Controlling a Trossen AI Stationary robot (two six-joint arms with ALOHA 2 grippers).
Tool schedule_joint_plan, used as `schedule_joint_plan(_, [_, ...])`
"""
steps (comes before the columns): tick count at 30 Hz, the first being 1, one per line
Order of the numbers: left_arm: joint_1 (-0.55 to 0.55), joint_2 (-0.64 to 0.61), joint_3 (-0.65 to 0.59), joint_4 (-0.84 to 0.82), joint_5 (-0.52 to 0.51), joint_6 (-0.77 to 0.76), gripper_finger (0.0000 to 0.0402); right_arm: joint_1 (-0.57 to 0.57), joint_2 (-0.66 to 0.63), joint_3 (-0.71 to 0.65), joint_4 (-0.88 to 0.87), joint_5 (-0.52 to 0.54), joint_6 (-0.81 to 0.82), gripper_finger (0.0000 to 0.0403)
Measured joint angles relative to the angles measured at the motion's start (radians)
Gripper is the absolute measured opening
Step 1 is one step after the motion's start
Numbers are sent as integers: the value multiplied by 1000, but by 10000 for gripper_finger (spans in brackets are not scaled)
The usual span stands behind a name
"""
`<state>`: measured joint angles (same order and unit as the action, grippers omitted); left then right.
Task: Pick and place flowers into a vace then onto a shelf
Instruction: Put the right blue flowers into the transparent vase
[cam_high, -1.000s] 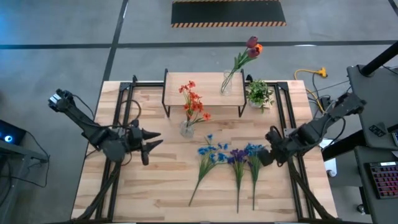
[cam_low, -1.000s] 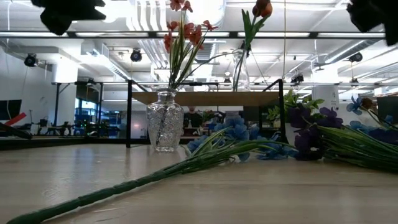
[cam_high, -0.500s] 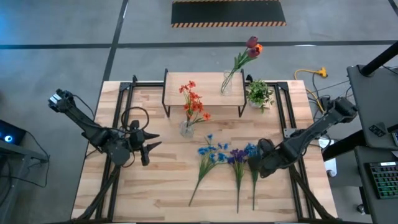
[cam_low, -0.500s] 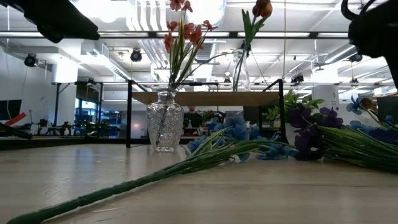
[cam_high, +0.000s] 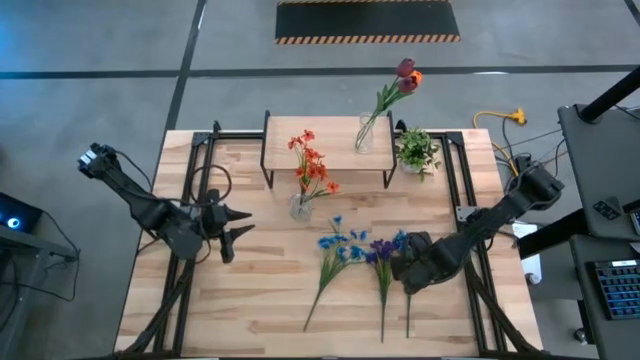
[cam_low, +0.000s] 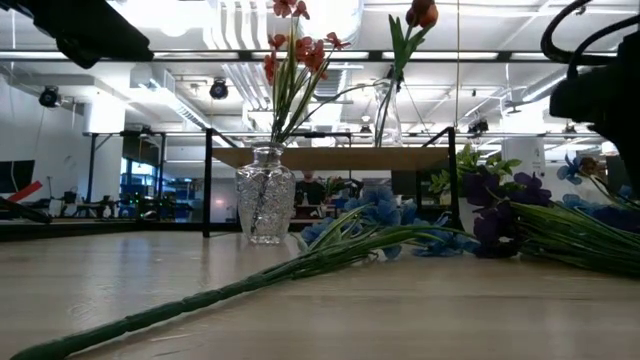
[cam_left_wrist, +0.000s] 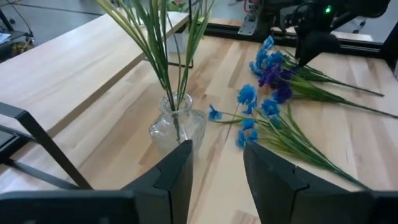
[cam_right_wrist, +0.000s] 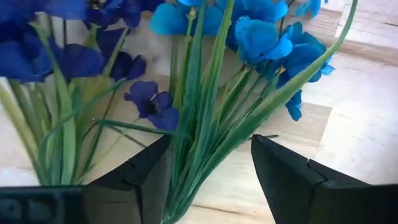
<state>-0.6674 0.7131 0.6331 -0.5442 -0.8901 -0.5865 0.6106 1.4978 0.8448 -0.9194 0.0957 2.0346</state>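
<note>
While right fingers (cam_right_wrist: 205, 180) are spread over blue flower (cam_right_wrist: 261, 37) stems | neighbouring purple flower (cam_right_wrist: 149, 102) may be snagged | left fingers (cam_left_wrist: 217, 174) parted, nothing held

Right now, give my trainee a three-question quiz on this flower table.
1. True or false: the shelf carries a vase with red tulips.
2. The right claw is lowered over: A) the potted plant B) the blue flowers lying on the table C) the vase of orange-red flowers.
3. Fill in: the vase of orange-red flowers stands on the ____, in front of the shelf.

Key: 1 true; 2 B; 3 table.
</note>
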Motion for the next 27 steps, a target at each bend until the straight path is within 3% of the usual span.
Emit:
schedule_joint_plan(17, [0,-50,0,-51,19,0,125,0,68,-17,42,-30,4,131])
schedule_joint_plan(27, [0,-46,0,-52,19,-2,125,0,46,-19,43,-17,-47,18])
